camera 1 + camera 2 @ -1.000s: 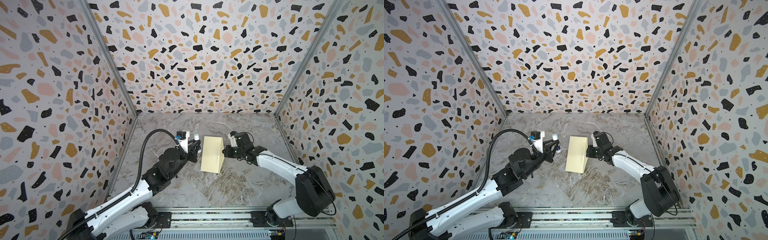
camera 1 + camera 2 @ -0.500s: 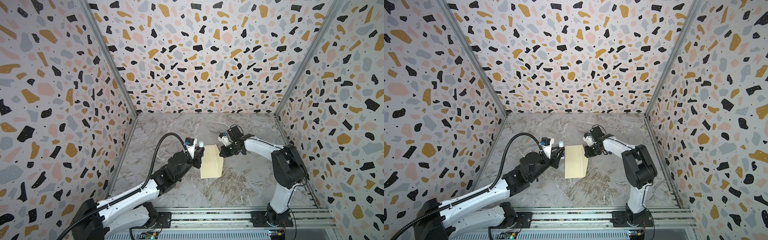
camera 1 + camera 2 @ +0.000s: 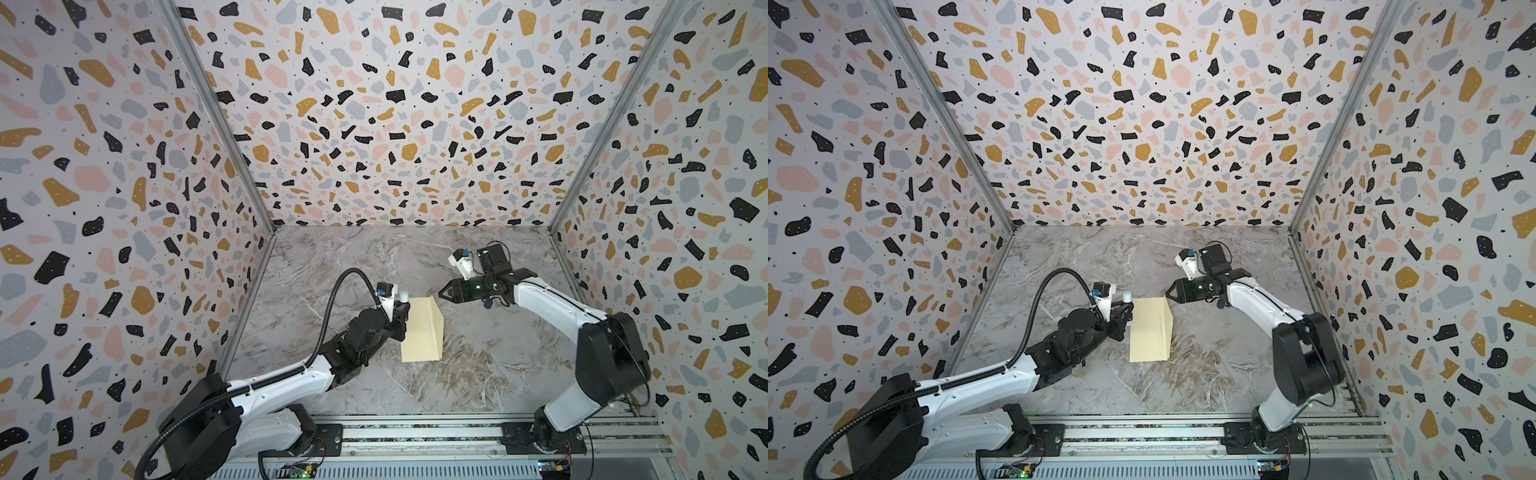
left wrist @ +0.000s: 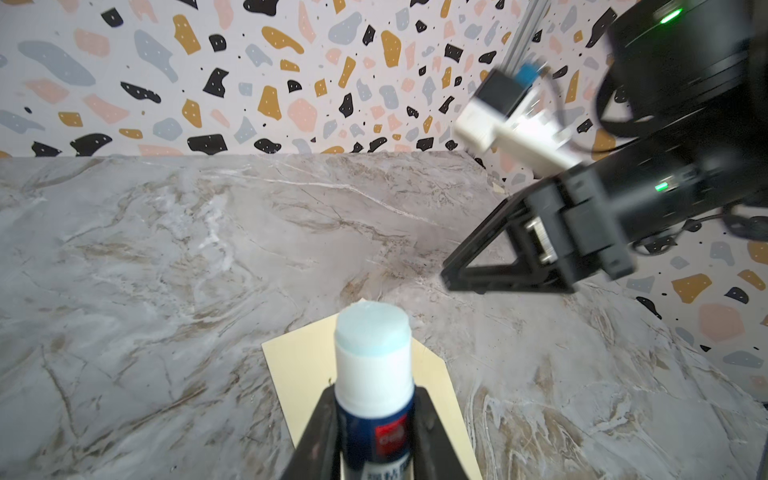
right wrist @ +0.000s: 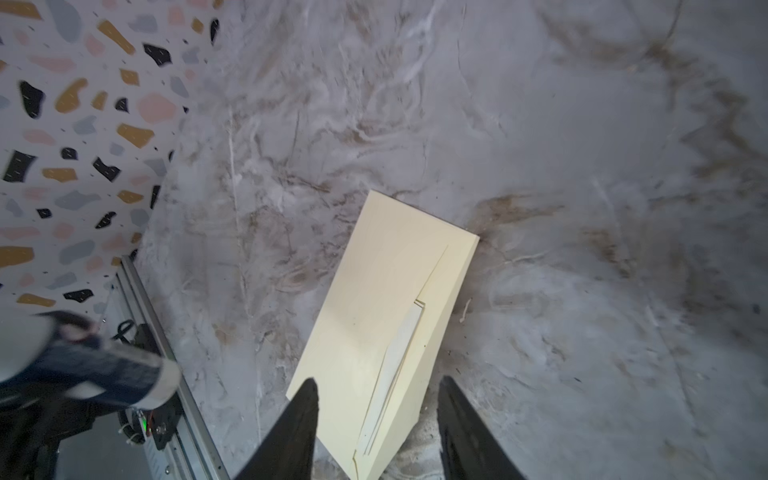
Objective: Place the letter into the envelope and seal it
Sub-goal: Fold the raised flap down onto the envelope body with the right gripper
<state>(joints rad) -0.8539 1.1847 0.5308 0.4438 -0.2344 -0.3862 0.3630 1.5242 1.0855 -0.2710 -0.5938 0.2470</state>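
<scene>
Plainly, the right pincer (image 5: pixel 379 380) stands with its jaws apart and holds nothing, poised at the far short end of the envelope (image 3: pixel 419 332). The left pincer (image 4: pixel 374 392) is clamped on a glue stick (image 4: pixel 372 353), white tip outward, just beside the envelope's left long edge. The envelope lies on the desk (image 3: pixel 353 257) between the two. Its long axis runs near to far in both top views, and the flap along the right long side is partly raised.
</scene>
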